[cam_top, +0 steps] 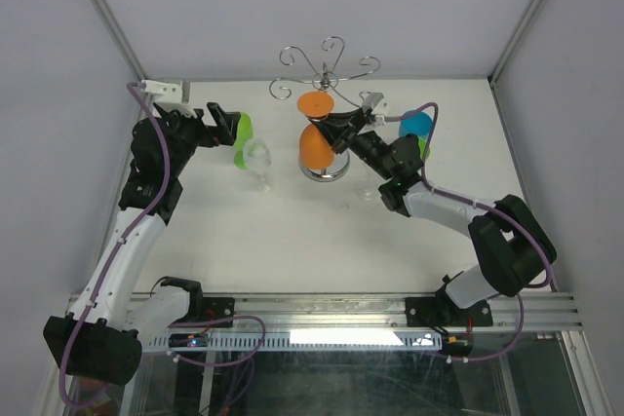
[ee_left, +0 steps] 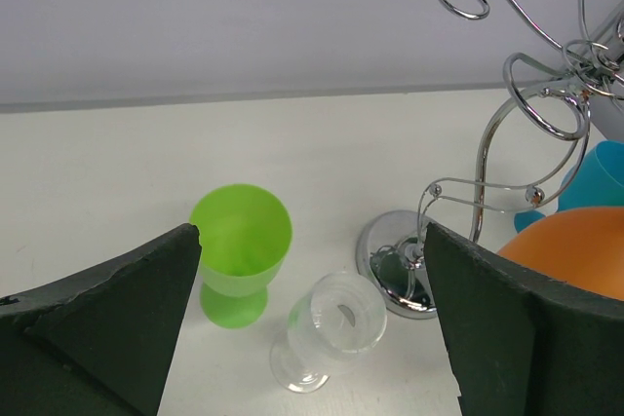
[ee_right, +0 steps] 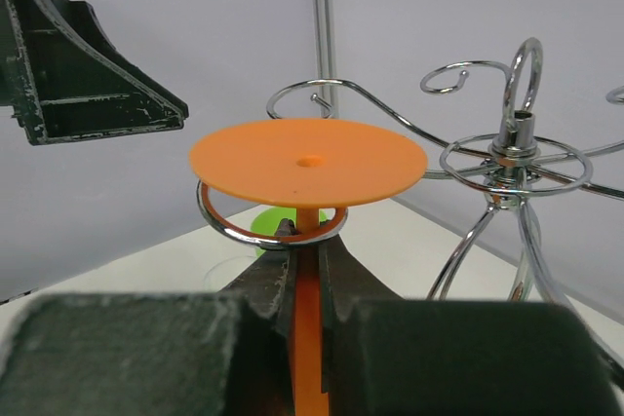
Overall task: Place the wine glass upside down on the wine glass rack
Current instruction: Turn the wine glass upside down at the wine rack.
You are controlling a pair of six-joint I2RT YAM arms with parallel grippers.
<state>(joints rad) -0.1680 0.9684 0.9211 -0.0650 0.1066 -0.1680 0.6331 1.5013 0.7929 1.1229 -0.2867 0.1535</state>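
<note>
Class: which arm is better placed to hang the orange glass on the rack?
Right. The right hand is shut on the upside-down orange glass, its foot over a loop of the rack. The left hand is open, empty, near the green glass and clear glass.

No readable text, labels, numbers anywhere.

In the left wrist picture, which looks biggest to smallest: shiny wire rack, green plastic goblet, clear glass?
1. Shiny chrome wire rack: clearly largest.
2-3. Green plastic goblet and clear glass look alike; the clear one is nearer, so no ranking.
</note>
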